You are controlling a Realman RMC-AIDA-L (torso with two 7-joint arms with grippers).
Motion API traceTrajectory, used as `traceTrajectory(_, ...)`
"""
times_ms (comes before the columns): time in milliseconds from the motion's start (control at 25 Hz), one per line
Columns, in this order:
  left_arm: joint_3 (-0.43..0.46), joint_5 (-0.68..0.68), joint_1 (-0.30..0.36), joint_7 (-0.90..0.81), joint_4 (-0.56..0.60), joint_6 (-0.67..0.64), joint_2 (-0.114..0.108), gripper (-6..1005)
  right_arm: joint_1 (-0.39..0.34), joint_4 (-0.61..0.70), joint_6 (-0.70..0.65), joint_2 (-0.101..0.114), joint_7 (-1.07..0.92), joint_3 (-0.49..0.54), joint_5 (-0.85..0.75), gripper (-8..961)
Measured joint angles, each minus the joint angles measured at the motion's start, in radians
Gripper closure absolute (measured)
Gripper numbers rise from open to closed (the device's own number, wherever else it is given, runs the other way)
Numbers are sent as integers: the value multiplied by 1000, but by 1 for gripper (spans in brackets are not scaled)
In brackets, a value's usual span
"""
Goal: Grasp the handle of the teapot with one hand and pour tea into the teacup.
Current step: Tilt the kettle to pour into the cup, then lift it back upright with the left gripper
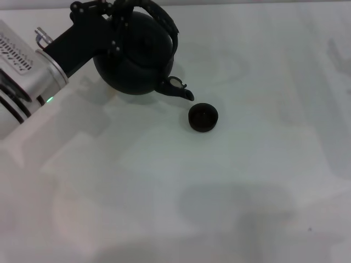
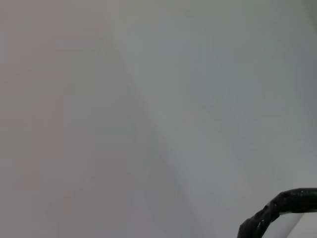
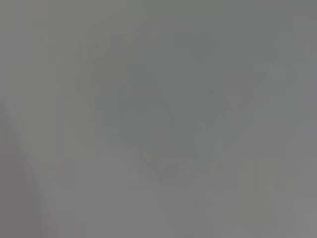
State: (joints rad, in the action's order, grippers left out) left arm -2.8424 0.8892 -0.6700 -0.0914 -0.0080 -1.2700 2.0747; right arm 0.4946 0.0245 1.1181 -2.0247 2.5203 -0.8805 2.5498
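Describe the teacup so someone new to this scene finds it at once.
On the white table, find the big black teapot at the far left, tilted and held by its handle in the left gripper. Just below the tip of its spout sits the teacup. It is the small, low, round black cup without a handle, standing alone and far smaller than the teapot.
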Motion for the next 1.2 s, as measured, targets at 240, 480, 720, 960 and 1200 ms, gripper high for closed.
traceTrajectory(240, 0, -27, -15, 17, 6, 32, 2, 877, 1, 1, -1, 0, 0, 0, 0, 85)
traceTrajectory(480, 0, -29, -29, 69, 17, 50, 4, 877, 1, -1, 0, 0, 0, -3, 0, 85)
traceTrajectory(720, 0, -43, -42, 82, 17, 68, 4, 879, 4, 2, 1, -1, 0, -4, 0, 84)
traceTrajectory(960, 0, -51, -52, 103, 17, 71, 4, 881, 11, 2, 1, -2, 0, -2, 0, 84)
traceTrajectory(1200, 0, -59, -60, 104, 17, 88, 4, 881, 12, 3, 2, -2, 0, 0, 0, 84)
